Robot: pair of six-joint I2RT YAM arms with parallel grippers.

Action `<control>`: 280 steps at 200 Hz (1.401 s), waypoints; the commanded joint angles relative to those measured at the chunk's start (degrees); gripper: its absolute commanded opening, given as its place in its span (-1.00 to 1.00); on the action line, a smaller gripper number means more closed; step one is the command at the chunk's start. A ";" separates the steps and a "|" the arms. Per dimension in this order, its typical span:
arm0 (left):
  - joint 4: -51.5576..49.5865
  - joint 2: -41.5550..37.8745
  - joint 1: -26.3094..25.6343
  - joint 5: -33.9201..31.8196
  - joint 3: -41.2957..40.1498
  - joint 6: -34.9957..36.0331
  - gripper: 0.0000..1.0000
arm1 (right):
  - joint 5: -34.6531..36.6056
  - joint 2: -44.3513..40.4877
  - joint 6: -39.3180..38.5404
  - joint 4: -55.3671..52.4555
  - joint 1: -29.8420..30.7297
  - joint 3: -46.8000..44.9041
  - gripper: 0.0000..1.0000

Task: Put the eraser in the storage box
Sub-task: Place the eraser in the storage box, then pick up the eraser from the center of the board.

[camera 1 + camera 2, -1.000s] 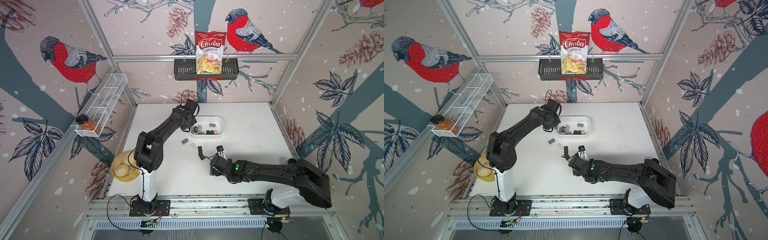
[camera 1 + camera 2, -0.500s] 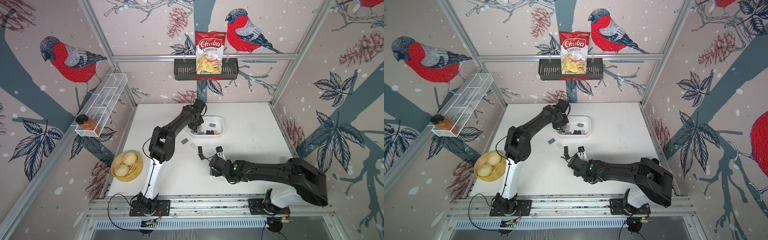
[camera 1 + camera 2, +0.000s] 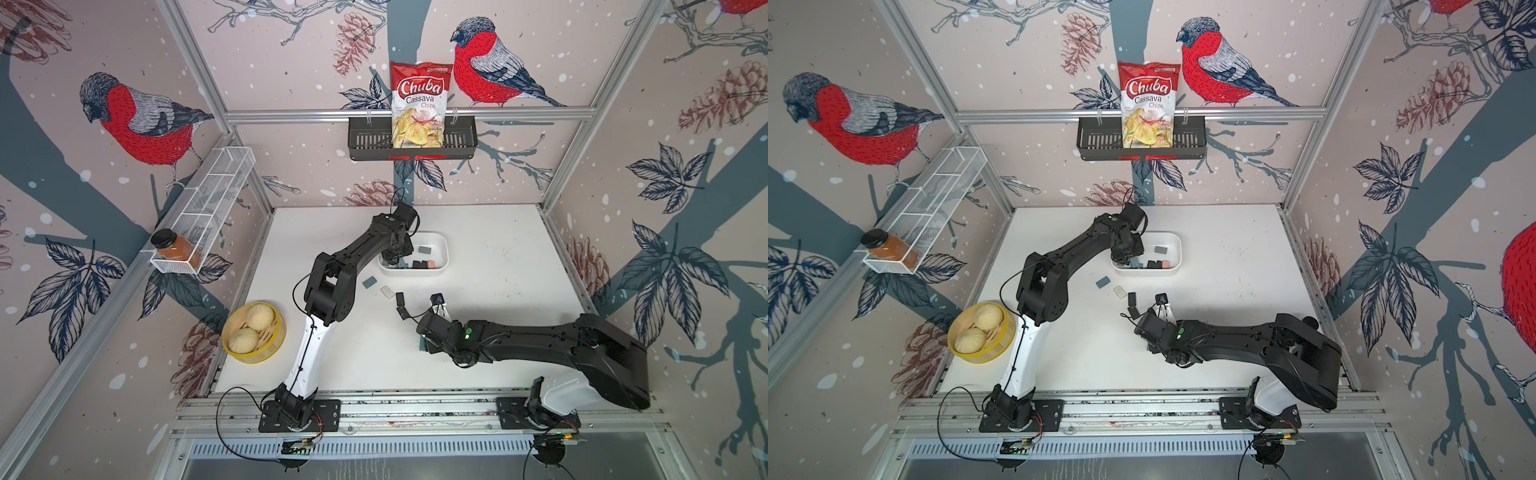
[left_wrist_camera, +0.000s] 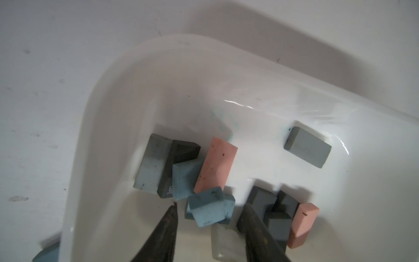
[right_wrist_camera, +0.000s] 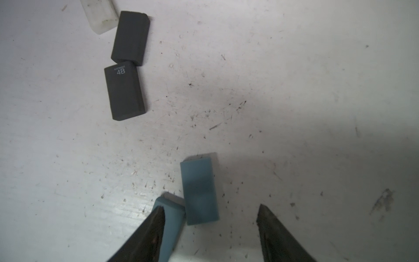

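Left pincer (image 4: 209,209) parted, empty, at storage box (image 4: 95,127) corner, light-blue eraser (image 4: 204,204) between tips. Right pincer (image 5: 210,208) parted, empty, around teal eraser (image 5: 199,192) on open worktop (image 5: 294,90); barely visible in top views.

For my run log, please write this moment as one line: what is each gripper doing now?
left gripper: open, over storage box | right gripper: open, above blue eraser on table | task: unfinished

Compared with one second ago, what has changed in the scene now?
The left gripper moved from beside the storage box to over it and opened, releasing the blue eraser into it. The right gripper hardly moved, open above the table. The box and the loose erasers stayed put.
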 commanded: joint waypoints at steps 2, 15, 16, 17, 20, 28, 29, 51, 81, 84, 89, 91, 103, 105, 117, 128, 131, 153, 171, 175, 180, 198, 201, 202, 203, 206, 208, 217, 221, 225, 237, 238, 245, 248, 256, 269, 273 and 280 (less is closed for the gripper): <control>-0.14 -0.46 -0.15 0.56 0.43 0.91 0.23 | 0.42 0.63 -0.13 0.56 -0.01 0.40 0.33; -0.05 -0.53 -0.29 0.80 0.70 1.04 0.44 | 0.29 0.94 -0.22 0.73 -0.05 0.49 0.31; -0.05 -0.51 -0.31 0.80 0.71 1.06 0.46 | 0.31 0.99 -0.26 0.69 -0.09 0.49 0.31; -0.05 -0.55 -0.32 0.80 0.71 1.12 0.48 | 0.32 1.01 -0.28 0.72 -0.10 0.54 0.31; -0.11 -0.50 -0.33 0.88 0.80 1.17 0.53 | 0.29 1.08 -0.30 0.82 -0.04 0.57 0.30; -0.21 -0.67 -0.41 1.02 1.13 1.31 0.67 | 0.33 1.21 -0.38 0.83 -0.10 0.72 0.30; -0.22 -0.72 -0.42 1.04 1.19 1.33 0.69 | 0.34 1.25 -0.43 0.83 -0.11 0.74 0.29; -1.46 -1.17 -0.66 0.85 3.22 2.07 0.92 | 0.35 1.56 -0.74 0.83 -0.38 1.11 0.26; -3.05 -3.41 -0.88 0.41 4.14 3.00 0.93 | -0.15 2.00 -1.19 1.40 -1.01 1.32 0.18; -3.22 -3.82 -0.90 0.30 3.98 3.02 0.93 | -0.19 2.11 -1.26 1.44 -1.08 1.40 0.17; -3.51 -4.40 -0.99 0.06 3.82 3.08 0.93 | -0.20 2.33 -1.27 1.50 -1.17 1.51 0.16; -3.61 -4.72 -1.00 -0.04 3.67 3.19 0.93 | -0.19 2.35 -1.27 1.50 -1.17 1.52 0.16; -3.90 -6.41 -1.12 -0.25 2.48 3.50 0.93 | -0.45 2.74 -1.36 1.73 -1.34 1.55 0.14; -3.93 -6.68 -1.14 -0.32 2.15 3.52 0.93 | -0.45 2.83 -1.36 1.78 -1.39 1.55 0.14; -3.76 -8.86 -1.36 -0.68 0.23 3.85 0.93 | -0.65 3.20 -1.49 2.01 -1.52 1.50 0.12; -3.41 -11.22 -1.52 -1.10 -1.86 3.98 0.93 | -0.80 3.61 -1.54 2.15 -1.58 1.62 0.11; -3.32 -11.95 -1.56 -1.13 -2.58 3.95 0.93 | -0.81 3.73 -1.61 2.10 -1.60 1.62 0.11; -1.65 -17.64 -1.91 -1.96 -8.41 4.14 0.93 | -0.90 4.39 -1.83 2.39 -2.01 1.72 0.10; 0.07 -22.69 -2.09 -2.21 -13.97 4.33 0.93 | -1.16 4.72 -2.13 2.51 -2.35 1.82 0.08; 0.48 -23.76 -2.09 -2.28 -15.29 4.34 0.93 | -1.16 4.76 -2.15 2.66 -2.34 1.89 0.08; 1.01 -25.02 -2.09 -2.36 -16.89 4.34 0.93 | -1.16 4.81 -2.20 2.76 -2.41 1.95 0.07; 2.60 -29.52 -2.09 -2.84 -22.49 4.10 0.93 | -1.41 5.15 -2.33 2.87 -2.64 2.24 0.04; 2.80 -30.13 -2.04 -2.93 -23.37 4.02 0.93 | -1.48 5.21 -2.36 2.87 -2.65 2.31 0.04; 2.87 -30.43 -2.02 -3.00 -23.68 4.05 0.93 | -1.49 5.23 -2.39 2.90 -2.66 2.33 0.04; 2.91 -30.62 -2.06 -3.03 -23.91 4.06 0.93 | -1.50 5.24 -2.40 2.88 -2.62 2.33 0.04; 3.14 -31.29 -2.08 -3.06 -24.79 4.06 0.93 | -1.58 5.33 -2.49 2.85 -2.59 2.44 0.03; 3.30 -31.68 -2.09 -3.07 -25.35 4.01 0.93 | -1.61 5.47 -2.48 2.85 -2.63 2.49 0.03; 3.99 -33.62 -2.15 -3.16 -27.76 3.88 0.93 | -1.73 5.71 -2.44 2.76 -2.62 2.76 0.02; 4.35 -34.42 -2.14 -3.07 -28.82 3.80 0.93 | -1.77 5.85 -2.57 2.75 -2.58 2.94 0.02; 4.67 -35.26 -2.17 -3.11 -29.82 3.73 0.93 | -1.77 5.90 -2.59 2.70 -2.58 3.03 0.02; 5.59 -37.46 -2.22 -3.20 -32.65 3.44 0.93 | -1.78 6.22 -2.44 2.65 -2.58 3.11 0.01; 5.67 -37.61 -2.24 -3.18 -32.84 3.41 0.93 | -1.82 6.22 -2.47 2.66 -2.54 3.07 0.01; 6.19 -38.84 -2.26 -3.07 -34.44 3.30 0.93 | -1.86 6.29 -2.40 2.67 -2.53 3.08 0.00; 6.29 -39.23 -2.26 -3.08 -35.07 3.29 0.93 | -1.96 6.31 -2.30 2.68 -2.56 3.07 0.00; 6.57 -40.37 -2.27 -3.17 -36.53 3.03 0.93 | -2.18 6.48 -2.15 2.67 -2.51 3.00 -0.02; 7.07 -42.06 -2.35 -3.39 -38.68 2.80 0.93 | -2.30 6.66 -1.98 2.68 -2.43 3.00 -0.05; 7.14 -42.58 -2.35 -3.49 -39.23 2.71 0.93 | -2.30 6.75 -1.83 2.55 -2.45 3.03 -0.06; 7.44 -43.37 -2.44 -3.71 -40.27 2.52 0.93 | -2.30 6.83 -1.76 2.46 -2.48 3.07 -0.08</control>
